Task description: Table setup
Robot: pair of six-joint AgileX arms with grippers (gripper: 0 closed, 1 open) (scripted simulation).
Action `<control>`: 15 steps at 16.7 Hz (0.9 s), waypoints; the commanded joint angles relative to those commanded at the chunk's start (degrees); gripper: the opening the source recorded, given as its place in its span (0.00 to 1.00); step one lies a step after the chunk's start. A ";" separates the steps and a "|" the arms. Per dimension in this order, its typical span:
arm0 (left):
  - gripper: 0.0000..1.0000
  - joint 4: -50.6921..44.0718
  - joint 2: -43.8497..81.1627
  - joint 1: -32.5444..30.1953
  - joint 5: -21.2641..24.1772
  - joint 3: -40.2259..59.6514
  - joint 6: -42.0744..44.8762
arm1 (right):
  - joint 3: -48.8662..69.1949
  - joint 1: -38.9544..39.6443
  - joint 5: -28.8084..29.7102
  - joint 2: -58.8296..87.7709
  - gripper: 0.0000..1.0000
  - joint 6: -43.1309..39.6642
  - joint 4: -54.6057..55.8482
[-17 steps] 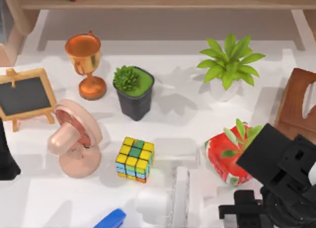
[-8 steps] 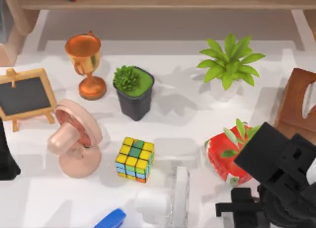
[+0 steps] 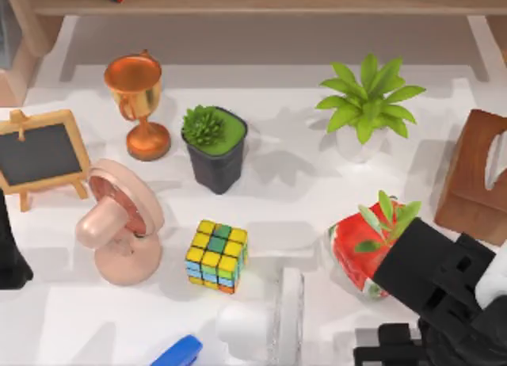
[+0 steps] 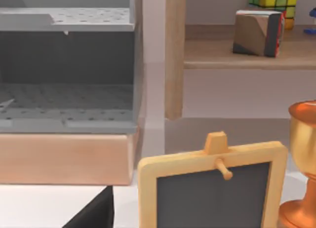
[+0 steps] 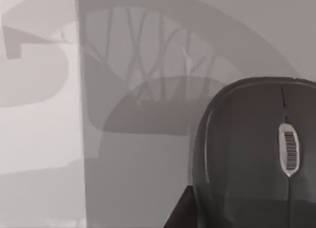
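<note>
Here the right arm (image 3: 447,303) sits at the bench's (image 3: 301,192) near right corner, just beside the red plant pot (image 3: 360,251). Its wrist view shows a dark computer mouse (image 5: 256,154) close below; jaw state cannot be told. The left arm (image 3: 9,251) is parked at the left edge.

table: white top (image 3: 301,192), soft shadows across it
shelf: pale wood board (image 3: 261,0) at 12 o'clock
rack: grey perforated tray (image 4: 64,20)
</note>
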 joint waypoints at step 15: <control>1.00 0.00 0.00 0.00 0.00 0.00 0.00 | 0.00 0.00 0.00 0.00 0.90 0.00 0.00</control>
